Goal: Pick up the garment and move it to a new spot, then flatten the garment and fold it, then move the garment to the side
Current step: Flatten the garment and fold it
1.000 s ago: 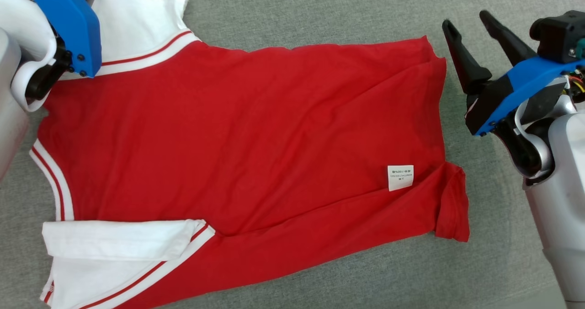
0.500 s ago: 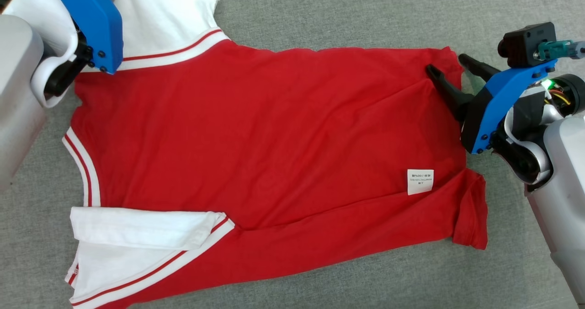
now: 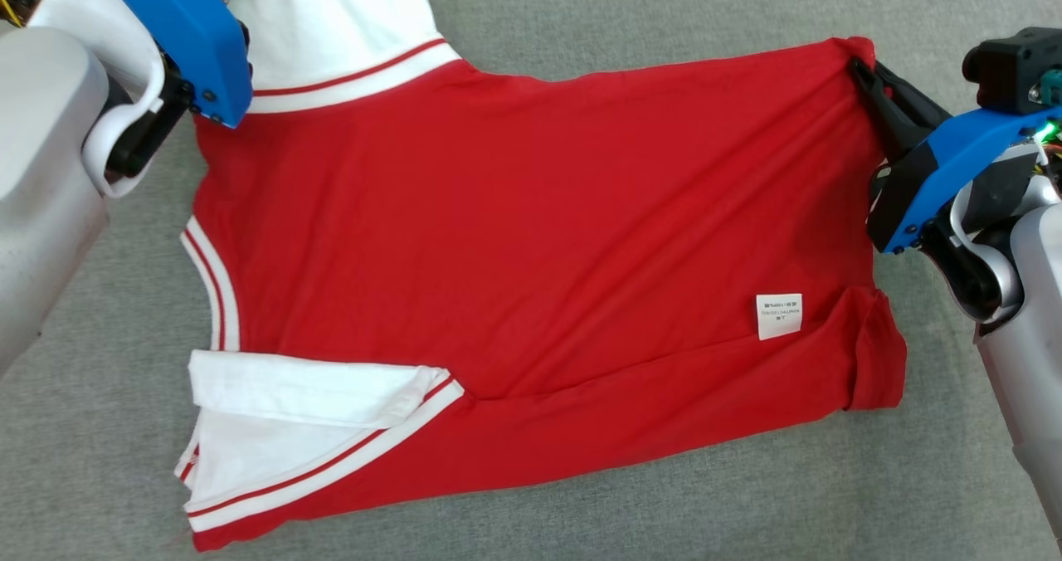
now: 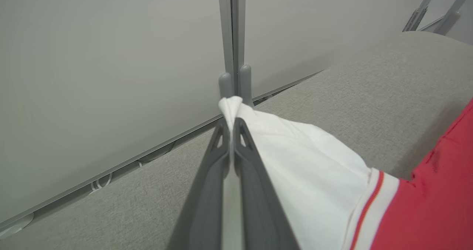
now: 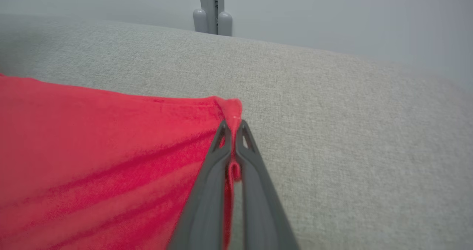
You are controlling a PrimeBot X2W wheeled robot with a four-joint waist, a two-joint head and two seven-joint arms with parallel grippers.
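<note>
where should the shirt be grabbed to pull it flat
Grip the shirt at its far edge's two ends: the white sleeve tip from the left, the red hem corner from the right. Both are thin outermost edges, easy for jaws to pinch, and pulling them apart should tauten it.
</note>
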